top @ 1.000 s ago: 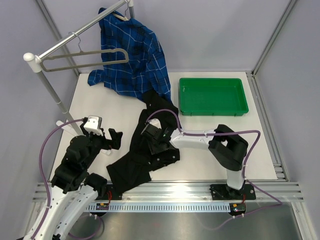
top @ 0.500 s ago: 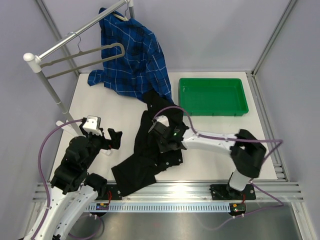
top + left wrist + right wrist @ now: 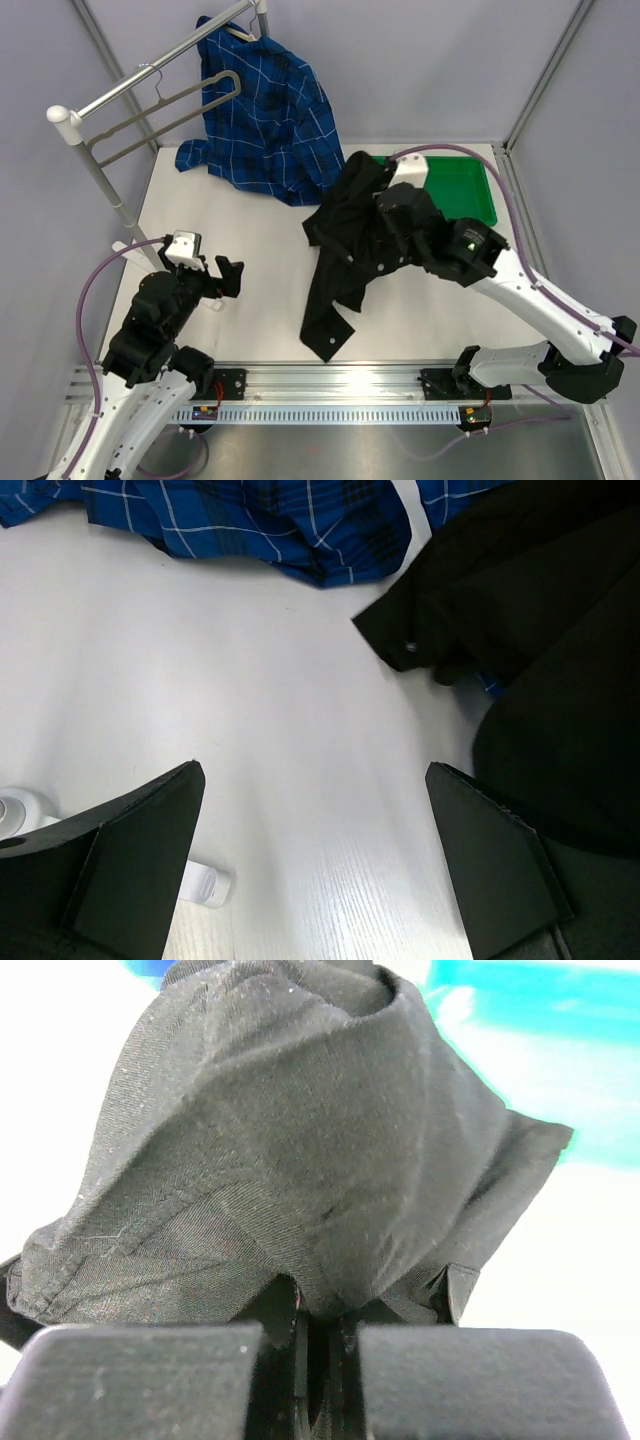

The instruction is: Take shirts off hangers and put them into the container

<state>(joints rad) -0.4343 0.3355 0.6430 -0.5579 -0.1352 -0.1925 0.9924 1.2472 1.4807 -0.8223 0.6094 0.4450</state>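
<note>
Over the white table [image 3: 230,215], the crumpled plain black long-sleeved shirt [image 3: 350,240] hangs against the shallow green plastic tray's [image 3: 462,190] left end, one end trailing down. The right hand [image 3: 320,1332] pinches its fabric; the left hand [image 3: 315,770] is spread wide.

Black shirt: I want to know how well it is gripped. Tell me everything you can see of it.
The black shirt is plain matte woven cloth with small pale buttons, off any hanger. It hangs crumpled from the right tool, which is shut on a bunched fold. Its top overlaps the left edge of the green tray in the overhead view; its lower end trails to the white table, seemingly touching it.
</note>
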